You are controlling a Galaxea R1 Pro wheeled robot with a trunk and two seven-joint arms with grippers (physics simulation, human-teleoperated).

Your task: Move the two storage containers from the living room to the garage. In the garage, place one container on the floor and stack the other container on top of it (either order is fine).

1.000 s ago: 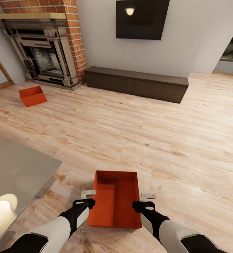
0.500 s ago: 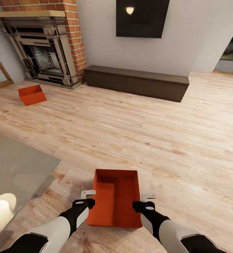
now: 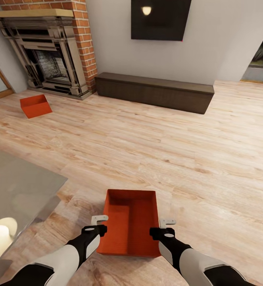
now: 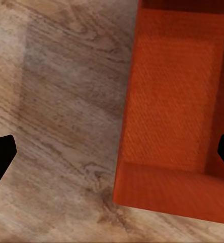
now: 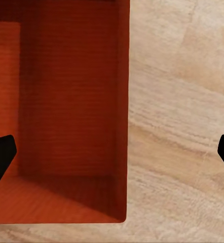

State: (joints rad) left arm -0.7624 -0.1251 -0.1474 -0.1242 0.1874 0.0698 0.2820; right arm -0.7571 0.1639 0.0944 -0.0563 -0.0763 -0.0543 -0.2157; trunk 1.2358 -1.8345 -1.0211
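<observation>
While both arms flank the near container (image 3: pixel 129 222), the wrist views show the fingers.

orange-red container (image 5: pixel 71 101), wood-plank floor (image 5: pixel 183 126)

arms: white shells, black forearms | wrists: black | fingers (image 3: pixel 100 218): black, tapered

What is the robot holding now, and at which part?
Nothing is held. The left gripper and right gripper are open, one over each long wall of the near storage container, not closed on them.
</observation>
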